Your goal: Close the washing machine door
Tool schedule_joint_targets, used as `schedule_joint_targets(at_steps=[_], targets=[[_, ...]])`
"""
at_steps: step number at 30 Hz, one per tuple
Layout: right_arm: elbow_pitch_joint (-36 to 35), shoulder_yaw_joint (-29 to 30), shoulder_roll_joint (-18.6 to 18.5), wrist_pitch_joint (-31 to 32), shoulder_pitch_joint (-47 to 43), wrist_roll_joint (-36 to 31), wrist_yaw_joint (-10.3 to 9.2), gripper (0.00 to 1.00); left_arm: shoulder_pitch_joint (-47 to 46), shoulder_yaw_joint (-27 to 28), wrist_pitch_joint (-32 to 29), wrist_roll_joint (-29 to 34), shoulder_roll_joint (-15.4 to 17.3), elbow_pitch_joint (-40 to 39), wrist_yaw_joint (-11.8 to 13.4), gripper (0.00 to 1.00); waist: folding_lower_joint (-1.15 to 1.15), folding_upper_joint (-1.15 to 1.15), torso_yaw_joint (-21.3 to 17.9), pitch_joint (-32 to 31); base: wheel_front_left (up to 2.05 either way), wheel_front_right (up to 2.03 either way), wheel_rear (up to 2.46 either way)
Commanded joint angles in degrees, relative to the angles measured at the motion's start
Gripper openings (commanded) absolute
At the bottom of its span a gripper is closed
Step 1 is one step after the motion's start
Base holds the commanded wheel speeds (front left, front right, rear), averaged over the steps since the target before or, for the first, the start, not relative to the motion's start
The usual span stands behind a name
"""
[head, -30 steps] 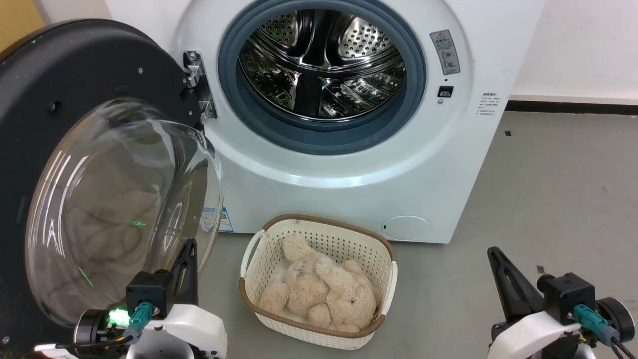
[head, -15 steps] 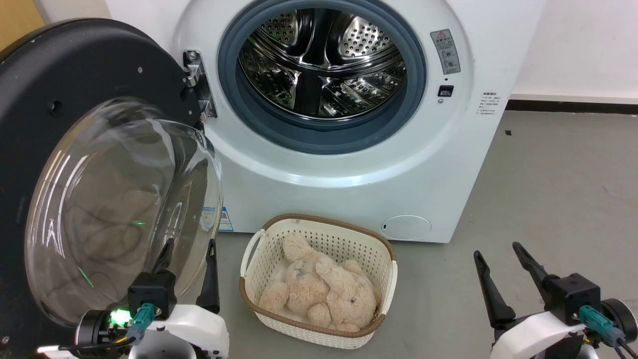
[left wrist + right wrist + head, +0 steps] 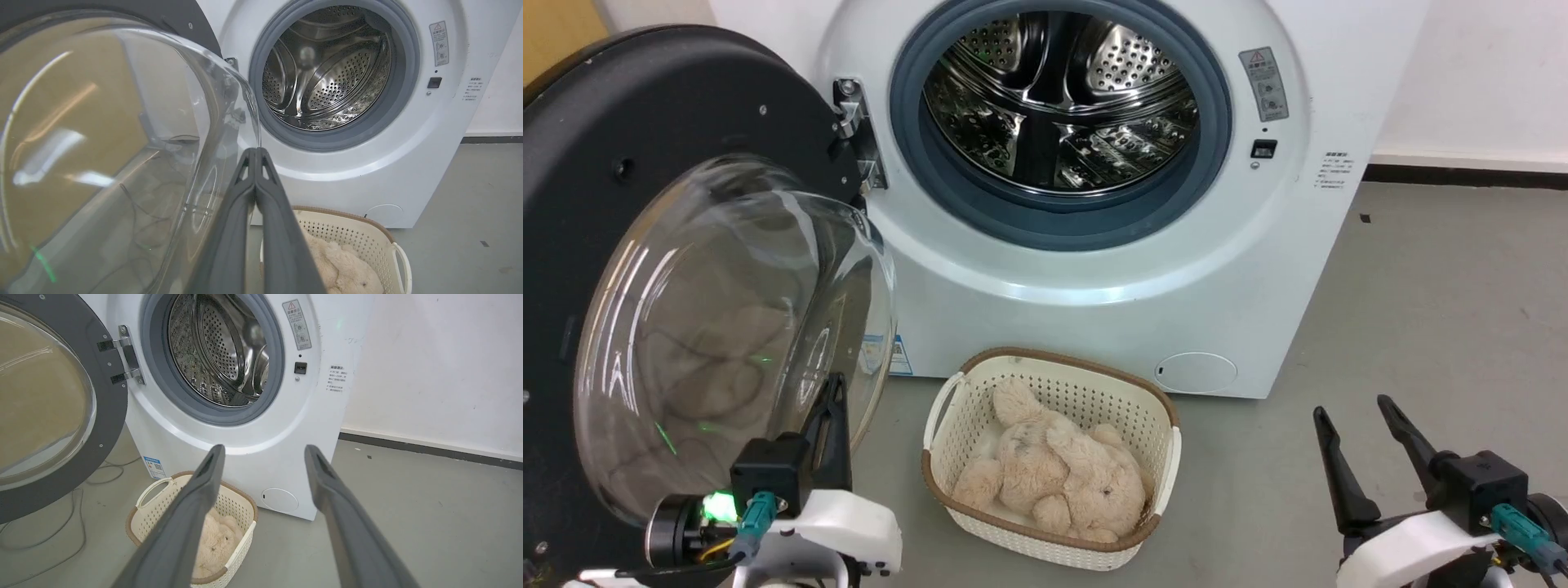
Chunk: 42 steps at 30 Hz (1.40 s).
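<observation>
The washing machine door point(image 3: 645, 163) stood wide open, swung out to the left of the washing machine point(image 3: 1094, 278) on its metal hinge point(image 3: 854, 131). Its inner face was turned towards the camera, and its clear glass bowl window point(image 3: 711, 327) bulged near and to the right. Behind it the steel drum point(image 3: 1062, 98) lay exposed inside the grey gasket point(image 3: 915, 147). A small blue sticker point(image 3: 897, 357) and a round cap point(image 3: 1195, 372) sat low on the white front.

The left gripper point(image 3: 834, 388) was clenched, its two dark fingers pressed together with nothing between them. In the left wrist view its tip point(image 3: 255, 151) lay just beside the right edge of the glass bowl; whether it touched the glass could not be told. The right gripper point(image 3: 1351, 408) was released, fingers spread apart and empty, at the near right, well apart from the door.

On the grey floor point(image 3: 1421, 327), just in front of the machine and between the two grippers, a cream basket point(image 3: 1062, 357) with a brown rim held a beige plush toy point(image 3: 1054, 482). A white wall point(image 3: 429, 367) rose to the right of the machine.
</observation>
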<state>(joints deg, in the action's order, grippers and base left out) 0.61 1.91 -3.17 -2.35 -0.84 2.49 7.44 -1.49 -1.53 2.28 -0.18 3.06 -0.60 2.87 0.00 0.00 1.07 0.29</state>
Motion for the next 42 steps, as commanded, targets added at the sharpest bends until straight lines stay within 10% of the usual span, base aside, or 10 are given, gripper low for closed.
schedule_joint_targets(at_steps=[1, 20, 42], targets=[[0.25, 0.42, 0.07, -0.61, 0.33, 0.92, 0.01, 1.00, -1.30, -0.29, 0.67, -0.17, 0.38, -0.79, 0.26, 0.00, 0.00, 0.00, 0.36, 0.05, 0.00, 0.00, 0.00], [0.96, 2.41, 0.11, -2.76, 0.63, 2.81, 0.02, 1.00, -8.88, -0.01, 2.82, -2.58, 0.78, -8.83, -1.05, 0.00, 0.00, 0.00, 6.40, 0.99, 0.00, 0.00, 0.00], [2.56, 4.04, 0.16, -5.40, 1.75, 4.59, 0.02, 1.00, -20.03, 13.45, 5.41, -17.14, 0.50, -15.25, -5.94, 0.00, 0.00, 0.00, 15.14, 2.85, 0.00, 0.00, 0.00]])
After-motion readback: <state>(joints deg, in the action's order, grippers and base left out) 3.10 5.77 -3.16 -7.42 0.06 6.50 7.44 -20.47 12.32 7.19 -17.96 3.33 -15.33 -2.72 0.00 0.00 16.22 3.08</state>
